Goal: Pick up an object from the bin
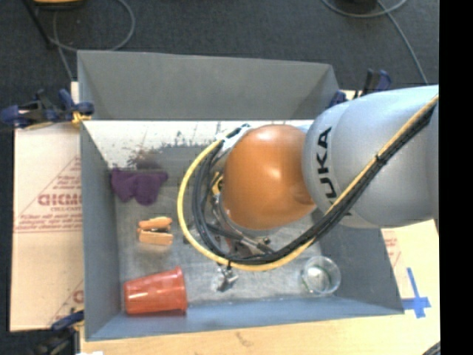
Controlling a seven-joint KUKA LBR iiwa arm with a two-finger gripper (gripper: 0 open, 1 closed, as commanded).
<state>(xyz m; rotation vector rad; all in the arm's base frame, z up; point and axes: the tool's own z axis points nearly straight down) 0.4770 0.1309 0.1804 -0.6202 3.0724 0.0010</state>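
Note:
My gripper (225,279) pokes out below the arm's orange cover, low over the bin floor near the front wall. It stands in the gap between a red plastic cup (155,293) lying on its side to its left and a small clear round cup (320,276) to its right. It touches neither of them, and I see nothing held in it. Most of the gripper is hidden under the cover and cables.
An orange and tan clip-like thing (156,231) lies left of the arm, and a purple soft-looking thing (137,185) sits beyond it towards the back left. The arm and its cables hide the bin's middle and right.

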